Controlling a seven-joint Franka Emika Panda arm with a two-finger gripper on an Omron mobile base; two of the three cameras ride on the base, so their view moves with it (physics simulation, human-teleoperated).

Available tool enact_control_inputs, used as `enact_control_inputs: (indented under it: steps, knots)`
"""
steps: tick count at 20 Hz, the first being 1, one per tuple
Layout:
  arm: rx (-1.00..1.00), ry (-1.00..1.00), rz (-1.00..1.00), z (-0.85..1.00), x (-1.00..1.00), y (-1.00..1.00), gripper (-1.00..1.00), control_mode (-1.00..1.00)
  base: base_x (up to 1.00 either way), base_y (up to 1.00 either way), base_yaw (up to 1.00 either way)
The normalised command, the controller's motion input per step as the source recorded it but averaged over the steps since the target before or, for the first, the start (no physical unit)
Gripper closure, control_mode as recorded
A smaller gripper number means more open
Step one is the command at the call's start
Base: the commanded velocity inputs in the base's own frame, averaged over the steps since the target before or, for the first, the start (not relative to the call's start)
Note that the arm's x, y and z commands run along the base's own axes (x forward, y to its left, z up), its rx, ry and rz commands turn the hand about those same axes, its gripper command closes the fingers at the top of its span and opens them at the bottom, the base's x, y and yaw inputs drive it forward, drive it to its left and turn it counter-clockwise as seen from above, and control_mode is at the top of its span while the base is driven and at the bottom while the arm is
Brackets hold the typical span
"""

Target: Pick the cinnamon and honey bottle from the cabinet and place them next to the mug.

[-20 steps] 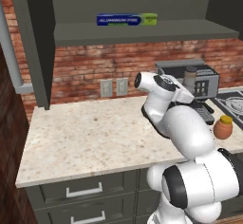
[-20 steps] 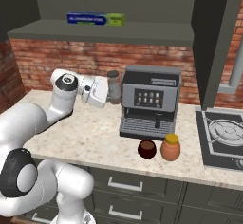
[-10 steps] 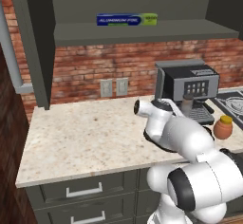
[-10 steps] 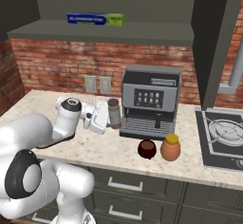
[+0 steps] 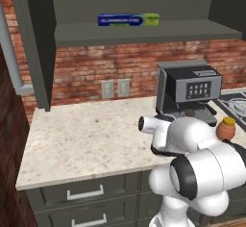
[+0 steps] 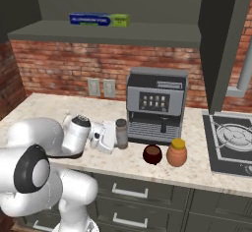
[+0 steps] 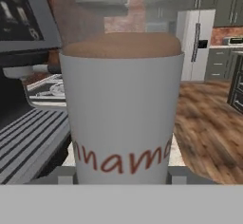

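Note:
My gripper point(image 6: 113, 137) is shut on the cinnamon point(image 6: 121, 133), a slim greyish shaker held upright low over the counter, left of the mug point(image 6: 152, 154). In the hand view the cinnamon point(image 7: 123, 109) stands close up with red lettering, my fingertips point(image 7: 63, 173) pressed on both its sides. The dark reddish-brown mug sits in front of the coffee machine, with the orange honey bottle point(image 6: 176, 152) touching or nearly touching its right side. In the left base view the honey bottle point(image 5: 226, 128) shows past my arm. The cabinet shelf point(image 6: 108, 32) runs overhead.
A grey coffee machine point(image 6: 156, 105) stands right behind the shaker and mug. A blue foil box point(image 6: 98, 19) lies on the cabinet shelf. A stovetop point(image 6: 231, 140) is at the right. The counter point(image 5: 81, 139) stretches open to the left.
The arm has swung down and rightward, bringing the cinnamon from mid-height beside the coffee machine to counter level near the mug. Mug and honey bottle have not moved.

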Motion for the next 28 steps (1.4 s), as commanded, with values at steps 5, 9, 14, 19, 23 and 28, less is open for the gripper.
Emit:
enact_control_inputs:
  steps: [5, 9, 14, 19, 23, 28]
  knots:
    - [0.0, 0.0, -0.03, -0.63, 0.0, -0.06, 1.0, -1.0, 0.0, 0.0, 0.0]
    - [0.0, 0.0, -0.03, -0.66, 0.0, -0.09, 1.0, -1.0, 0.0, 0.0, 0.0]
    - [0.0, 0.0, -0.02, -0.49, 0.01, -0.03, 1.0, -1.0, 0.0, 0.0, 0.0]
    - [-0.02, -0.01, -0.05, -0.39, 0.14, 0.0, 1.0, -1.0, 0.0, 0.0, 0.0]
    - [-0.05, -0.07, -0.07, -0.39, 0.14, 0.0, 1.0, -1.0, 0.0, 0.0, 0.0]
    - [-0.06, -0.08, -0.09, -0.29, 0.16, 0.0, 1.0, -1.0, 0.0, 0.0, 0.0]
